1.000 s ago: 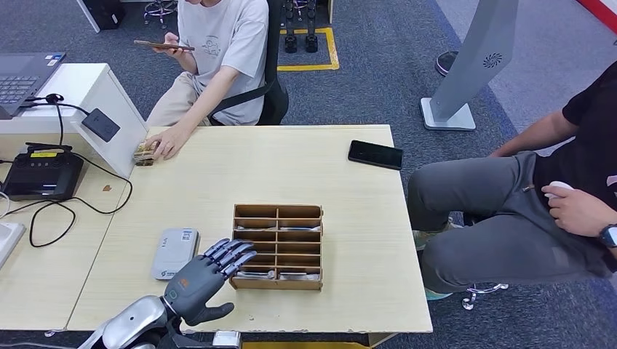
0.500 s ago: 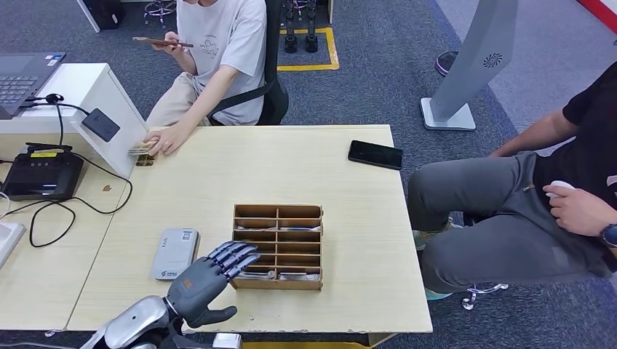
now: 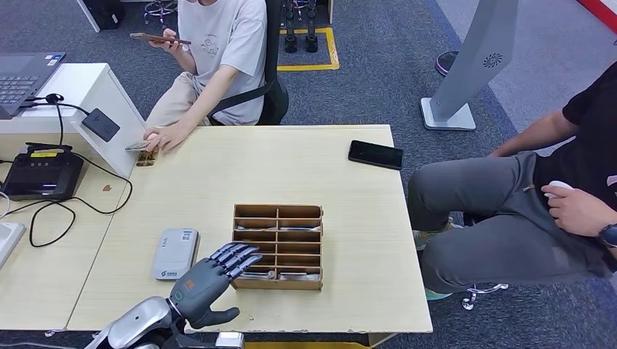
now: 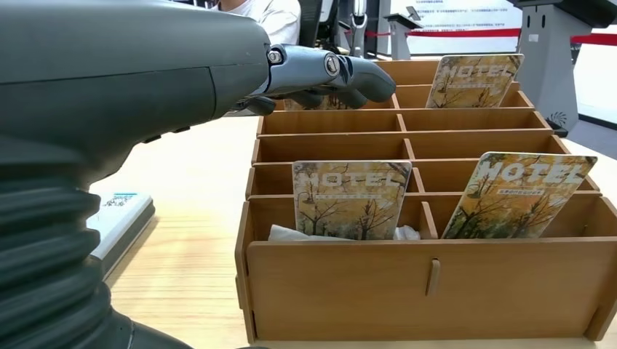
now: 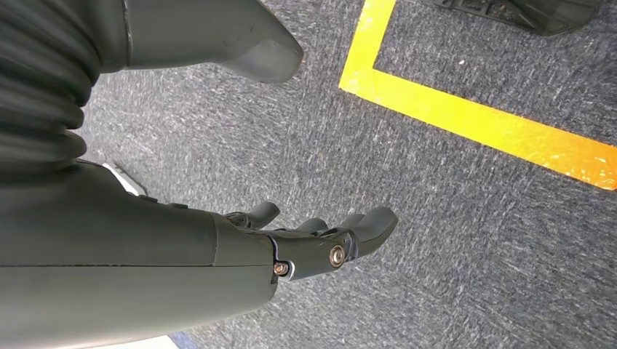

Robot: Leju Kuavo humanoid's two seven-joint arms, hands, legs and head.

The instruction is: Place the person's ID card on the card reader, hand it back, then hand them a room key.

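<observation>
hovering l hand point(image 3: 206, 283) fingers spread, empty, at key box point(image 3: 279, 246) edge — r hand point(image 5: 320, 243) loose, empty

Left hand point(image 3: 206, 285) raised, fingers point(image 4: 342, 71) spread; right hand point(image 5: 305, 243) hangs empty.

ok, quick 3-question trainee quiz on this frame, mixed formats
1. True or false: the left hand holds a key card.
2. The card reader lies on which side of the wooden organizer in the head view? A) left B) right C) behind it
3. Fill in: the cards standing in the organizer read ____.

Key: 1 false, its fingers are spread and empty above the organizer's near left corner. 2 A. 3 HOTEL.
</observation>
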